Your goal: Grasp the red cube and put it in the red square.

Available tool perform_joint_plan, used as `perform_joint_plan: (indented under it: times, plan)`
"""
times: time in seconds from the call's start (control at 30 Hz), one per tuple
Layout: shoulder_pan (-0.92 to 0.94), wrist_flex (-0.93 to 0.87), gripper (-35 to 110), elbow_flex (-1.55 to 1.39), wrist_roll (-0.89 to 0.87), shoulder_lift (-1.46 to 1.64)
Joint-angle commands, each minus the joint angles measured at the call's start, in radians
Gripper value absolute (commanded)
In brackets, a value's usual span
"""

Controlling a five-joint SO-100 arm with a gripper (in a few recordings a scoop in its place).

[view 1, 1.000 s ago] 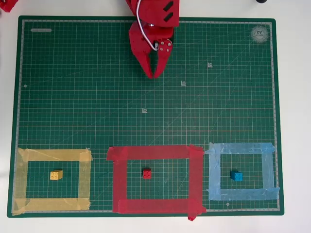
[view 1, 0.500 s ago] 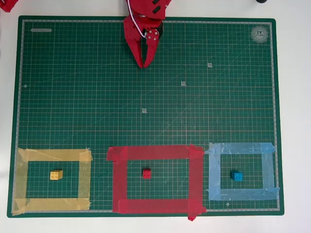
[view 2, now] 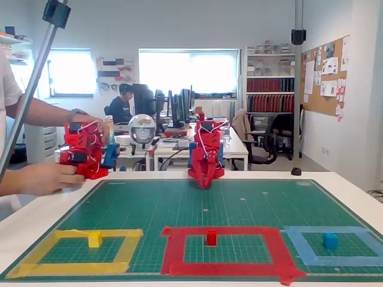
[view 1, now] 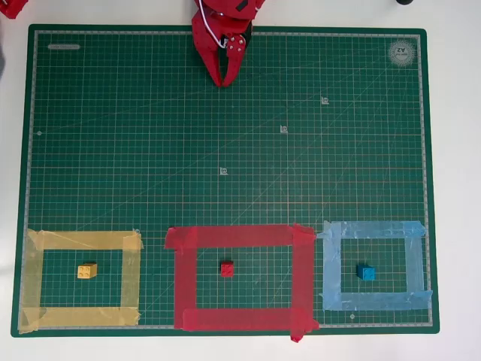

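The red cube [view 1: 226, 268] [view 2: 210, 238], tiny and studded, sits on the mat inside the red square [view 1: 184, 274] [view 2: 173, 248], a wide red tape outline at the mat's near edge. My red gripper [view 1: 222, 81] [view 2: 205, 183] is far from it, at the mat's top edge in the overhead view, tips pointing down at the mat. Its fingers are together with nothing between them.
A yellow cube [view 1: 87, 271] lies inside the yellow tape square [view 1: 34, 278] on the left, and a blue cube [view 1: 366, 273] inside the light-blue tape square [view 1: 415, 263] on the right. The green cutting mat [view 1: 225, 150] covers the white table.
The gripper has drawn back toward the mat's top edge and its fingers have stayed together. The cubes have not moved.
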State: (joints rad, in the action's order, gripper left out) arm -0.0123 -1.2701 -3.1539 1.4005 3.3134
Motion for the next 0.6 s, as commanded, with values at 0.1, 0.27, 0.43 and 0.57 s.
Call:
perform_joint_plan:
  times: [0.1, 0.27, 0.43, 0.57]
  plan:
    - [-0.009, -0.051, 0, -0.006, 0.026, 0.037]
    - [-0.003, -0.051, 0, -0.006, 0.026, 0.037]
    - [0.002, -0.051, 0, -0.006, 0.026, 0.037]
    - [0.009, -0.051, 0, -0.006, 0.026, 0.038]
